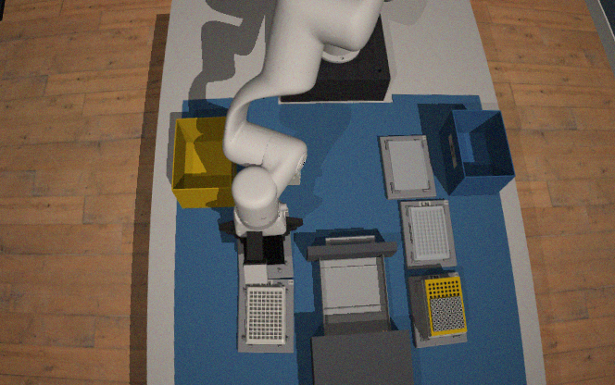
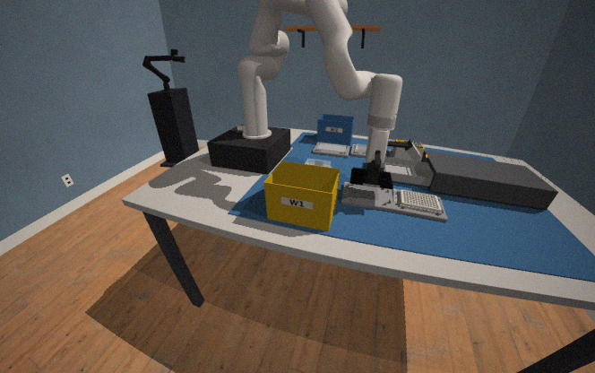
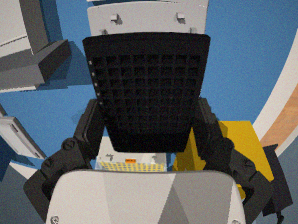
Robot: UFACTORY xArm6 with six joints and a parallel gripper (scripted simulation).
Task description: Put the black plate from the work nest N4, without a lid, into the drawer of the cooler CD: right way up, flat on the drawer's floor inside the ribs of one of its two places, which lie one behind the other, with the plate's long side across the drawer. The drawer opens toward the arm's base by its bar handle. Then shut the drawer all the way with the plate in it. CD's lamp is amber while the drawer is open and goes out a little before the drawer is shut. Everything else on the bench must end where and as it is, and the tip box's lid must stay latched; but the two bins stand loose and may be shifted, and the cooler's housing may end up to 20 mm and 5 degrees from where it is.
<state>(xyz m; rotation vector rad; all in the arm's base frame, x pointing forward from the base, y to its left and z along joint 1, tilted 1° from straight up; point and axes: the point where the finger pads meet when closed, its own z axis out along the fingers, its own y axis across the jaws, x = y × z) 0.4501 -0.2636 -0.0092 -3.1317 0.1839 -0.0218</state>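
The white arm's dark two-fingered hand (image 3: 148, 137) is clamped on the black gridded rectangular plate (image 3: 148, 90), gripping it by its two long sides above a grey work nest (image 1: 283, 261) on the blue mat of the table (image 2: 188, 211). Just right of that nest in the top view, the grey cooler's drawer (image 1: 351, 287) stands pulled open, with its bar handle (image 1: 350, 250) toward the arm's black base block (image 1: 370, 83).

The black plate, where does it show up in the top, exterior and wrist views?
Top: black plate just below the wrist, left of the open drawer.
Exterior: black plate mid-picture, held under the arm, just right of the yellow bin.
Wrist: black plate fills the centre, clamped in the gripper.
Shared landmark: yellow bin.
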